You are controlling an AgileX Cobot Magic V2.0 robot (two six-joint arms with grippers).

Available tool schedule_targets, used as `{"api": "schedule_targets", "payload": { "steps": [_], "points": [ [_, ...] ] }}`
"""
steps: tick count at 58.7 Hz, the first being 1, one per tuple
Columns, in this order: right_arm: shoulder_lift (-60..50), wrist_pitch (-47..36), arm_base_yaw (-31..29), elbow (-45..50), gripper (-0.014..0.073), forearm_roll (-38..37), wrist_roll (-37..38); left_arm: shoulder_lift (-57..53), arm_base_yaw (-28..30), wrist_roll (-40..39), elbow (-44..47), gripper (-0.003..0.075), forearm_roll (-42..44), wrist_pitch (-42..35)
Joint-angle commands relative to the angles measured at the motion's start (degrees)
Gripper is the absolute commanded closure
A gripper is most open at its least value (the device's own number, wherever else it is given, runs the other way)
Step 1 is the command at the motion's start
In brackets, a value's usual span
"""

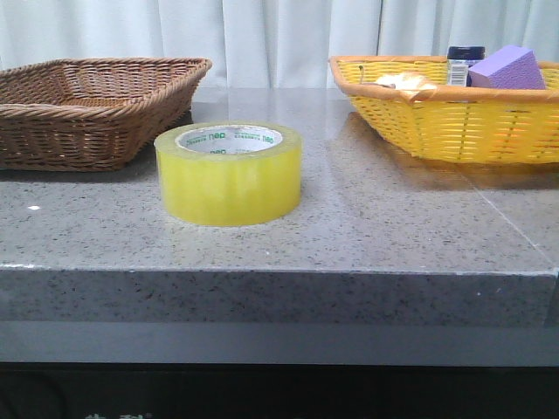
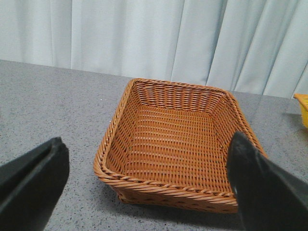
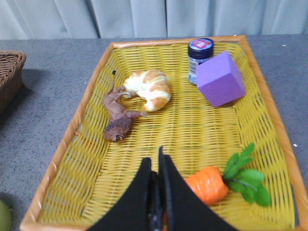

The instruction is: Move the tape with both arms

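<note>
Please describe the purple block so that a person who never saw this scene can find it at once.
Look in the yellow basket on the robot's right. The purple block sits in a far corner beside a small dark jar. It is the only plain purple cube there.

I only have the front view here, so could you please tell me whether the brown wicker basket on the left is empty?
Observer: Yes. The left wrist view looks down into the brown wicker basket and shows only bare weave.
Operator: Thank you. What else lies in the yellow basket besides the purple block?
Observer: The right wrist view shows the yellow woven basket also holding a croissant, a brown animal figure, a dark-lidded jar and an orange toy carrot.
Operator: And the grippers?
Observer: The left gripper is open over the brown basket; the right gripper is shut over the yellow one, neither near the yellow roll of packing tape.
</note>
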Motion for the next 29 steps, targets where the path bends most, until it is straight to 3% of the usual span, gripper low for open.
{"api": "schedule_targets", "payload": {
  "steps": [1,14,29],
  "points": [
    [-5.9,-8.0,-0.4,5.0,0.0631,0.1,-0.2,0.5,0.2,-0.5,-2.2,0.0081,-0.5,-5.1],
    [-20.9,-10.3,-0.4,19.1,0.0631,0.1,-0.2,0.5,0.2,-0.5,-2.2,0.0081,-0.5,-5.1],
    [-32.1,-9.5,-0.4,25.7,0.0631,0.1,-0.2,0.5,0.2,-0.5,-2.2,0.0081,-0.5,-5.1]
  ]
}}
